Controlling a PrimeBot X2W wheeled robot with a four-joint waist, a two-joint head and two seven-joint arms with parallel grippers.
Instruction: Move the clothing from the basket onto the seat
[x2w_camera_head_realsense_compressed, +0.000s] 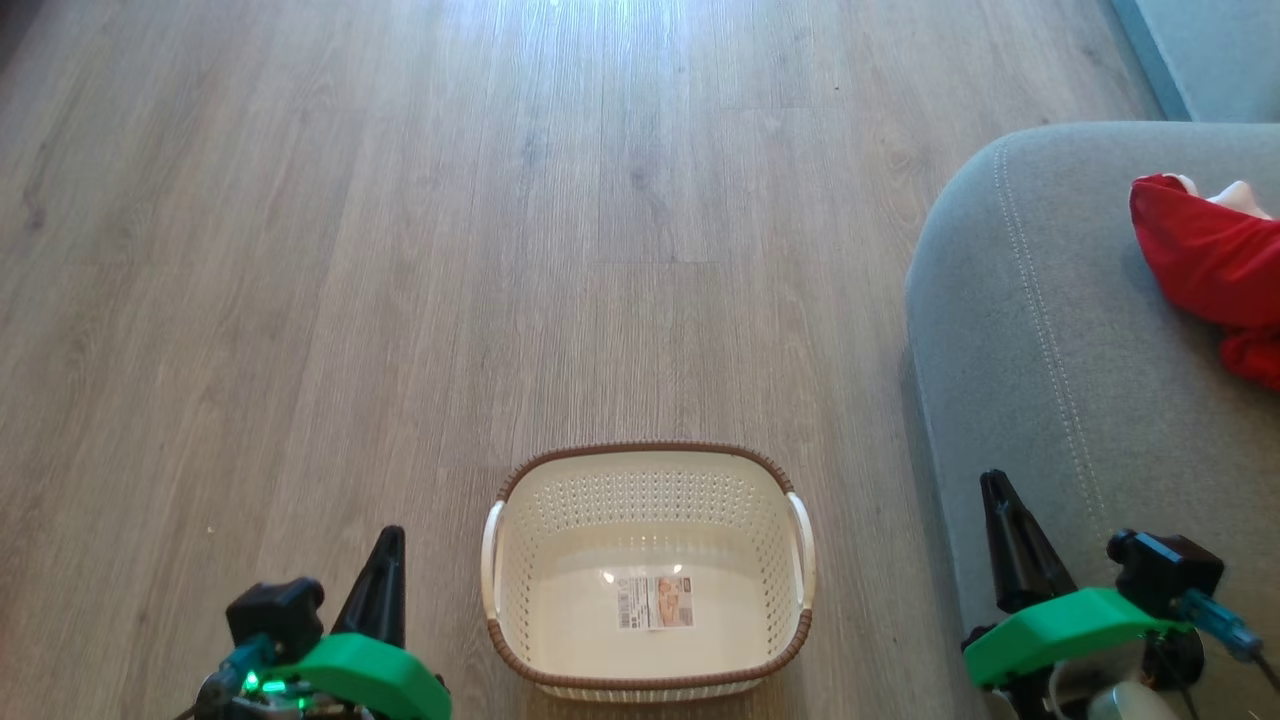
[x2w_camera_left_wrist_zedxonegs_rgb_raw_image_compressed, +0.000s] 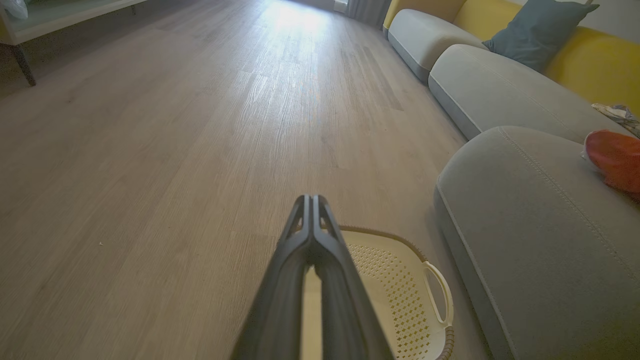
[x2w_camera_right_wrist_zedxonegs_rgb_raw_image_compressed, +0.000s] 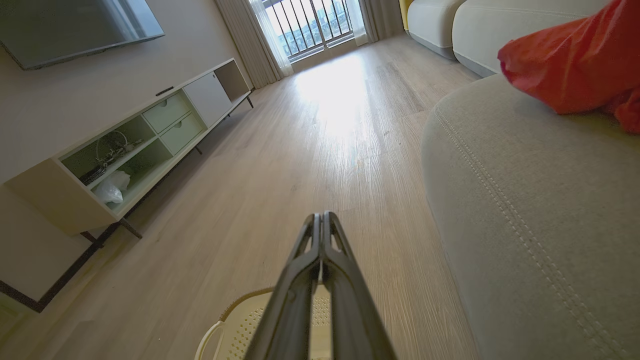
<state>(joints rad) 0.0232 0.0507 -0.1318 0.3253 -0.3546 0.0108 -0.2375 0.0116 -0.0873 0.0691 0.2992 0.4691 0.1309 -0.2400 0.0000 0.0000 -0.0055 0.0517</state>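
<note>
The cream basket (x2w_camera_head_realsense_compressed: 650, 470) with a brown rim stands on the wood floor, holding nothing but a paper label (x2w_camera_head_realsense_compressed: 655, 602) on its bottom. Red clothing (x2w_camera_head_realsense_compressed: 1205, 260) lies on the grey seat (x2w_camera_head_realsense_compressed: 1040, 330) at the right, also seen as the clothing (x2w_camera_right_wrist_zedxonegs_rgb_raw_image_compressed: 575, 65) on the seat (x2w_camera_right_wrist_zedxonegs_rgb_raw_image_compressed: 540, 220) in the right wrist view and the clothing (x2w_camera_left_wrist_zedxonegs_rgb_raw_image_compressed: 617, 157) in the left wrist view. My left gripper (x2w_camera_head_realsense_compressed: 392, 535) is shut left of the basket, fingertips pressed together (x2w_camera_left_wrist_zedxonegs_rgb_raw_image_compressed: 311, 200). My right gripper (x2w_camera_head_realsense_compressed: 992, 482) is shut over the seat's front corner, with nothing held (x2w_camera_right_wrist_zedxonegs_rgb_raw_image_compressed: 320, 217).
A long pale TV cabinet (x2w_camera_right_wrist_zedxonegs_rgb_raw_image_compressed: 125, 150) stands along the left wall. More grey sofa sections (x2w_camera_left_wrist_zedxonegs_rgb_raw_image_compressed: 495, 90) with a blue-grey cushion (x2w_camera_left_wrist_zedxonegs_rgb_raw_image_compressed: 537, 30) and yellow backrest run further along the right. Open wood floor (x2w_camera_head_realsense_compressed: 500, 250) stretches ahead.
</note>
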